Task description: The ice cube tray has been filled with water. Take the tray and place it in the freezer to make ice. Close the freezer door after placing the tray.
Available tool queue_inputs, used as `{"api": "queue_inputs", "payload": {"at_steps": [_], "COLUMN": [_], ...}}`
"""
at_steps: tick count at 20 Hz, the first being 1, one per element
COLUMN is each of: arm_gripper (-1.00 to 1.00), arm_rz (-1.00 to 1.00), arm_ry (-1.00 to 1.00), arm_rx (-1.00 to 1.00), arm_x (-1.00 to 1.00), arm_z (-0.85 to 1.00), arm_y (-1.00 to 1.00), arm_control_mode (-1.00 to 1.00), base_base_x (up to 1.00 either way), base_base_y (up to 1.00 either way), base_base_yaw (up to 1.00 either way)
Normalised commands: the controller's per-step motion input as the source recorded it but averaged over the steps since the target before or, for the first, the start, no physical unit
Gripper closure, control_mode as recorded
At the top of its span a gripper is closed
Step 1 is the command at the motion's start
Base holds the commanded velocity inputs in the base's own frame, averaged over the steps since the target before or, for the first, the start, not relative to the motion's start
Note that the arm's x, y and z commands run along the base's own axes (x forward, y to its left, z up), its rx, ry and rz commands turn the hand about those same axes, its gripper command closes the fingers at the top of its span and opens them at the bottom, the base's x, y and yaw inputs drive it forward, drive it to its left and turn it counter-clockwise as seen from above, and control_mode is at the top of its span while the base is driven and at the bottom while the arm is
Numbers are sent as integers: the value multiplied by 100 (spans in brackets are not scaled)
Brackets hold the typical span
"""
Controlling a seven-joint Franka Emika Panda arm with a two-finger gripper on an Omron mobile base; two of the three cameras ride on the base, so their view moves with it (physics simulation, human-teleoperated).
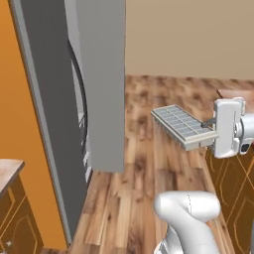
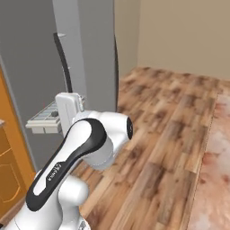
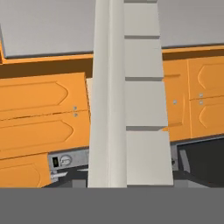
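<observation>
The ice cube tray (image 1: pixel 177 124) is a pale grey-white grid of small square cells, held level in the air above the wooden floor. My gripper (image 1: pixel 209 124) is shut on its right end. In the right base view the tray (image 2: pixel 43 119) sticks out to the left of the gripper (image 2: pixel 55 115), close in front of the freezer. In the hand view the tray (image 3: pixel 127 105) runs edge-on up the middle. The freezer (image 1: pixel 101 74) is a tall grey unit to the left of the tray, with a dark curved handle (image 1: pixel 82 94); one grey door panel (image 1: pixel 42 124) stands angled outward.
An orange wall panel (image 1: pixel 15 114) and a wooden counter corner (image 1: pixel 7 171) lie at the left. Orange cabinets (image 3: pixel 39 109) show beyond the tray. A pale stone counter (image 2: pixel 215 170) runs along the right. Wooden floor (image 2: pixel 166 117) stretches to the beige wall.
</observation>
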Motion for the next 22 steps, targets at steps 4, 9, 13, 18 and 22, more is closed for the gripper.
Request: {"api": "queue_inputs", "payload": {"at_steps": [4,9,13,18,22], "arm_gripper": [100,100,100,100,100], "arm_rz": [0,0,0,0,0], "arm_ry": [0,0,0,0,0], "arm_rx": [0,0,0,0,0], "arm_x": [0,0,0,0,0], "arm_z": [0,0,0,0,0], "arm_y": [0,0,0,0,0], "arm_control_mode": [100,100,100,100,100], "base_base_x": [49,52,73,86,89], "base_base_y": [-1,0,0,0,0], "base_base_yaw": [11,24,30,26,23]}}
